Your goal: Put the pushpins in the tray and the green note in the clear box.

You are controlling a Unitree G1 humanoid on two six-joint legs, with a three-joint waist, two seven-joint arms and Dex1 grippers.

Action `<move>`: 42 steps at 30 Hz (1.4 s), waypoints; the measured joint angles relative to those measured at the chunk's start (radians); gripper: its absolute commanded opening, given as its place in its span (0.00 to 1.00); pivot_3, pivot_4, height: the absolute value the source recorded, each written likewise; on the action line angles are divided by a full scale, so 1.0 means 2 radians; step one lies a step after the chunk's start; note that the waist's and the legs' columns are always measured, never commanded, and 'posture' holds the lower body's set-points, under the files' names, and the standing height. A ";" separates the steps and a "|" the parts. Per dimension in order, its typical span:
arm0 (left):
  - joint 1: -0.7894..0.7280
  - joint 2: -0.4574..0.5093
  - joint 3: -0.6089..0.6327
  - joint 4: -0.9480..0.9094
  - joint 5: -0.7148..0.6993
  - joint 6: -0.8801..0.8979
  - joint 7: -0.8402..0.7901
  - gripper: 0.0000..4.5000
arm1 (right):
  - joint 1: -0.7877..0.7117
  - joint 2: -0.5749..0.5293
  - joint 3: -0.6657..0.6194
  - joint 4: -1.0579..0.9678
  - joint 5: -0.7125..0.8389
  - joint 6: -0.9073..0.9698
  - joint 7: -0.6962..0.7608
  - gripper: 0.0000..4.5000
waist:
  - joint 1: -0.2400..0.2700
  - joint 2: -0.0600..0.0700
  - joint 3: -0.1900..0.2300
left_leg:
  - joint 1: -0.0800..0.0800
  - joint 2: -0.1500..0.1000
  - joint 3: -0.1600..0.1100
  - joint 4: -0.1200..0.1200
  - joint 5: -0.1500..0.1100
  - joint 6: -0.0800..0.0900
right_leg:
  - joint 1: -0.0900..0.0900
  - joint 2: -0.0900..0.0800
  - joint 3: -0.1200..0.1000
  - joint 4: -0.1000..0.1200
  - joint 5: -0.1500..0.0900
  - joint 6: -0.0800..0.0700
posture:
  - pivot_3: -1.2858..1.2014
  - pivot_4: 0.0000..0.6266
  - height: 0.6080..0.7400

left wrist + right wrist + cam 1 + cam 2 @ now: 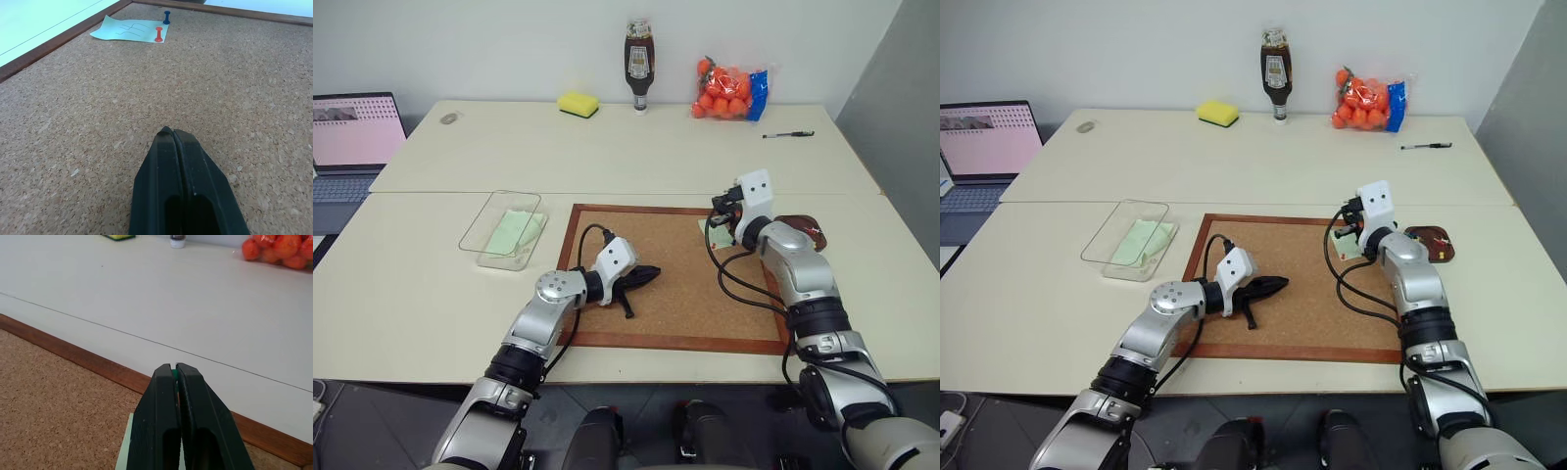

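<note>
Pushpins are what catch the eye first: a red pin (158, 34) stands upright in one corner of the green note (129, 30), and a blue pin (167, 17) stands by the neighbouring corner, at the note's edge or just off it, I cannot tell which. Both have tiny waisted plastic heads. The note is a small pale green square with a few pen scribbles on it, lying flat on the corkboard (675, 284) near its far right corner, one edge close to the wooden frame. The right gripper (172, 368) hangs just above the note, pointing roughly level toward the far side of the table, its two black fingers pressed nearly together with a sliver of bright green pinched between the tips, which looks like the head of a green pin (173, 375). The tray (1430, 242), a small dark brown dish with rounded corners, sits on the table just outside the board's right frame, beside the right forearm; a couple of red specks lie in it, too small to make out. The left gripper (651, 274) lies low over the middle of the board, fingers closed flat against each other and holding nothing. The clear box (478, 220) stands on the table just left of the board, with a longer pale green sheet (514, 232) lying inside it.
</note>
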 measured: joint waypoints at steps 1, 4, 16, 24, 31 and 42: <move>0.000 0.000 -0.001 -0.001 0.000 0.000 0.000 0.00 | 0.010 -0.008 -0.007 -0.022 0.002 0.007 -0.002 0.02 | 0.000 0.000 0.000 | 0.000 0.000 0.000 0.000 0.000 0.000 | 0.000 0.000 0.000 0.000 0.000 0.000 | 0.52 0.24 1.00; 0.003 0.000 0.000 -0.004 0.000 0.000 0.001 0.00 | 0.044 -0.041 -0.038 -0.080 0.004 0.029 -0.011 0.02 | 0.001 0.000 0.000 | 0.000 0.000 0.000 0.000 0.000 0.000 | 0.000 0.000 0.000 -0.001 0.000 0.000 | 0.52 0.24 1.00; 0.007 0.002 0.002 -0.008 0.001 0.005 0.000 0.00 | 0.085 -0.093 -0.075 -0.050 -0.005 0.080 -0.029 0.02 | -0.002 0.000 0.000 | 0.001 0.000 0.001 0.000 0.000 0.000 | 0.000 0.000 0.000 0.000 0.000 0.000 | 0.52 0.24 1.00; 0.007 0.002 0.002 -0.009 0.001 0.005 -0.001 0.00 | 0.058 -0.096 -0.065 0.014 -0.021 0.062 -0.039 0.21 | -0.002 0.000 0.000 | 0.001 0.000 0.002 0.000 0.000 0.000 | 0.000 0.000 0.000 -0.001 0.000 0.000 | 0.52 0.24 1.00; 0.007 0.002 0.002 -0.009 0.001 0.005 -0.001 0.00 | 0.055 -0.100 -0.065 0.022 -0.023 0.059 -0.044 0.51 | -0.001 0.000 0.000 | 0.000 0.000 0.002 0.000 0.000 0.000 | 0.000 0.000 0.000 -0.001 0.000 0.000 | 0.52 0.24 1.00; 0.007 0.003 0.001 -0.011 0.001 0.005 -0.001 0.00 | 0.091 -0.100 -0.072 -0.097 0.013 0.080 -0.025 0.59 | 0.000 0.000 0.000 | 0.000 0.000 0.001 -0.001 0.000 0.000 | 0.000 0.000 0.000 -0.001 0.000 0.000 | 0.52 0.24 1.00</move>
